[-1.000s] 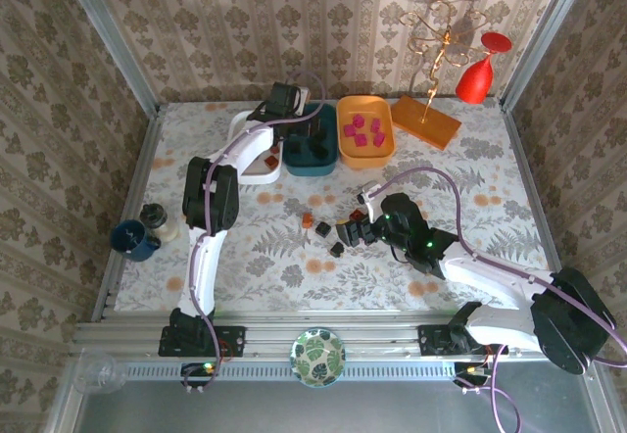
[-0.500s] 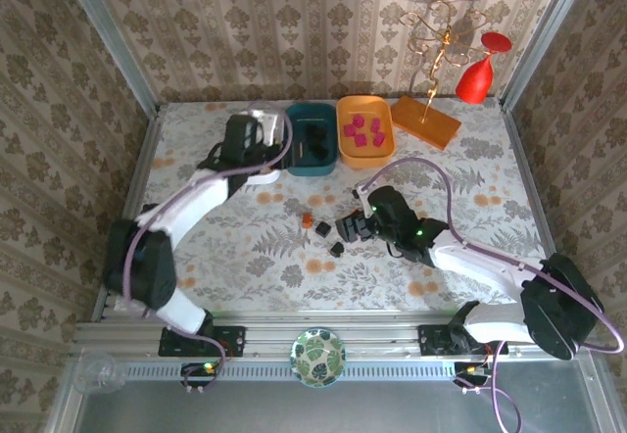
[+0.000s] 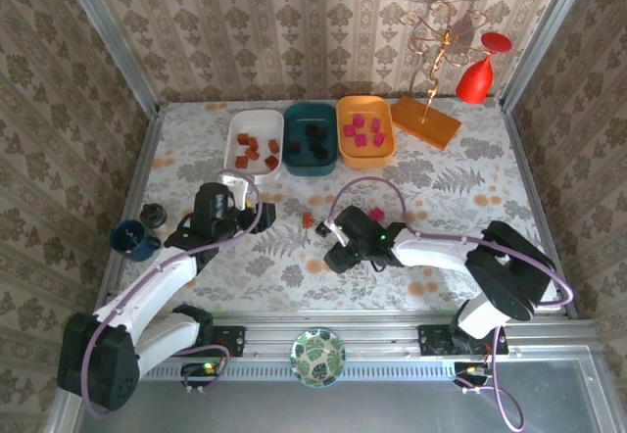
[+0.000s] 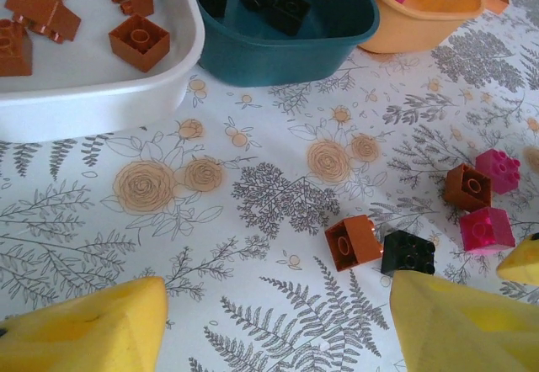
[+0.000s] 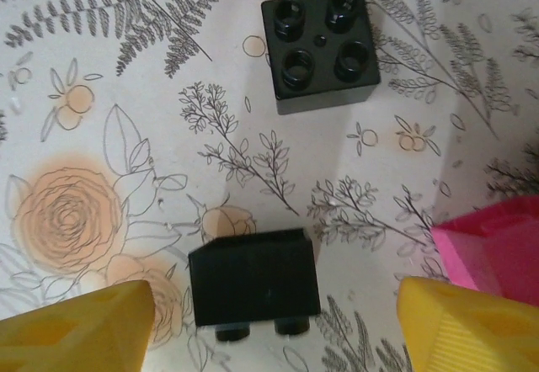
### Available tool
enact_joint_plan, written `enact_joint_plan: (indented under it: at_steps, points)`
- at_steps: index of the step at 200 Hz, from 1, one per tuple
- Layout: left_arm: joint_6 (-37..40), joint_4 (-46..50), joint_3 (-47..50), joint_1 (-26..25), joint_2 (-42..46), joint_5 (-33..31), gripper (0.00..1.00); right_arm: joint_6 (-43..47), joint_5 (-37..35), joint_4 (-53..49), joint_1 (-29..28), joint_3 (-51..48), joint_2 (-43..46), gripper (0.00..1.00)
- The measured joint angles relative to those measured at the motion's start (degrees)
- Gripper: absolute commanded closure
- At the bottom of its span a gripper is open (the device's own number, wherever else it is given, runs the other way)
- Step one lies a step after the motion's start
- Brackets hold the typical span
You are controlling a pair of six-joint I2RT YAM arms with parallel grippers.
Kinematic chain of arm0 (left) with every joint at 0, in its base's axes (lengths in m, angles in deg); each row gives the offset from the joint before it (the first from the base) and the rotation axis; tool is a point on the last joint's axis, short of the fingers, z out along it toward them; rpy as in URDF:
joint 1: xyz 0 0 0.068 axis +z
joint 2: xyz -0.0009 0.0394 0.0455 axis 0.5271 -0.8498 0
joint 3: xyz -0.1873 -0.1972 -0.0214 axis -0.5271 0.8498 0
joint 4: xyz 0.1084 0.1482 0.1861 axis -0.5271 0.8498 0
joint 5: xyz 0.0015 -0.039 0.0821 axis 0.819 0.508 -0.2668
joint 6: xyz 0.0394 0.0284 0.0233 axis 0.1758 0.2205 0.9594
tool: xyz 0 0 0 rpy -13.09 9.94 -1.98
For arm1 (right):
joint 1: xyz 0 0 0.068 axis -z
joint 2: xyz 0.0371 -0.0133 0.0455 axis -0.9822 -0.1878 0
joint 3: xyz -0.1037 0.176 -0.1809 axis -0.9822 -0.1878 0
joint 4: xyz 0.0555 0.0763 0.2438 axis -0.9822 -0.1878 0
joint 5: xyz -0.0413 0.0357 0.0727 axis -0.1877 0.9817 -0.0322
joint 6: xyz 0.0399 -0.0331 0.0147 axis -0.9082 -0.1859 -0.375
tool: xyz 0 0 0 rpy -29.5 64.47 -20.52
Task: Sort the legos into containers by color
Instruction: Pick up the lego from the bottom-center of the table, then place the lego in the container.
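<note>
At the back of the table stand the white tub point(image 3: 238, 151) with brown bricks, the teal tub point(image 3: 311, 162) with black bricks and the orange tub point(image 3: 364, 153) with pink bricks. My right gripper point(image 5: 274, 321) is open, low over the table, its yellow fingers on either side of a black brick point(image 5: 254, 284) lying on its side. A second black brick point(image 5: 320, 48) sits studs-up beyond it, and a pink brick point(image 5: 493, 246) lies beside the right finger. My left gripper point(image 4: 278, 330) is open over bare cloth; a brown brick point(image 4: 354, 241) and a black brick point(image 4: 408, 252) lie just ahead of it.
More loose bricks lie to the right in the left wrist view: a brown one point(image 4: 468, 187) and two pink ones point(image 4: 498, 170) point(image 4: 487, 229). A blue cup point(image 3: 132, 239) and small jar point(image 3: 152, 216) stand at the left edge. An orange board with wire stand point(image 3: 426, 120) and red glass point(image 3: 482, 71) are back right.
My left arm has pulled back from the tubs to the near-left middle of the table. My right gripper has moved left and down over the black brick.
</note>
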Motion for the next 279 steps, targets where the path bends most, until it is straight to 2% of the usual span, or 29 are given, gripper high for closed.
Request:
enact_joint_plan:
  at_steps: [52, 121, 165, 191, 219, 244, 279]
  points:
    - [-0.07, -0.07, 0.04, 0.22, 1.22, -1.6, 0.28, 3.52, 1.46, 0.07, 0.0, 2.38, -3.67, 0.49]
    - [-0.98, -0.72, 1.38, 1.33, 1.33, -2.99, 0.28, 5.35, 4.07, -1.09, 0.0, 3.21, -4.24, 0.63]
    - [-1.31, -1.33, 1.38, 2.1, 1.33, -3.02, 0.28, 5.29, 7.15, -2.49, 1.73, 5.07, -1.84, 0.64]
    - [-1.68, -1.62, 1.38, 2.08, 1.33, -2.91, 0.28, 4.09, 10.1, -2.29, 5.79, 7.74, 1.6, 0.65]
    - [-2.64, -2.99, 1.38, 2.1, 1.16, -2.12, 0.28, -0.17, 11.23, 0.81, 10.93, 13.7, 1.42, 0.65]
    - [-3.98, -4.55, 1.38, 2.1, 0.0, -0.57, 0.28, -5.09, 10.27, 4.24, 14.05, 20.61, -2.32, 0.64]
    - [-4.39, -5.7, 1.38, 2.4, -1.6, 0.92, 0.25, -11.5, 8.13, 7.98, 16.5, 30.95, -12.98, 0.64]
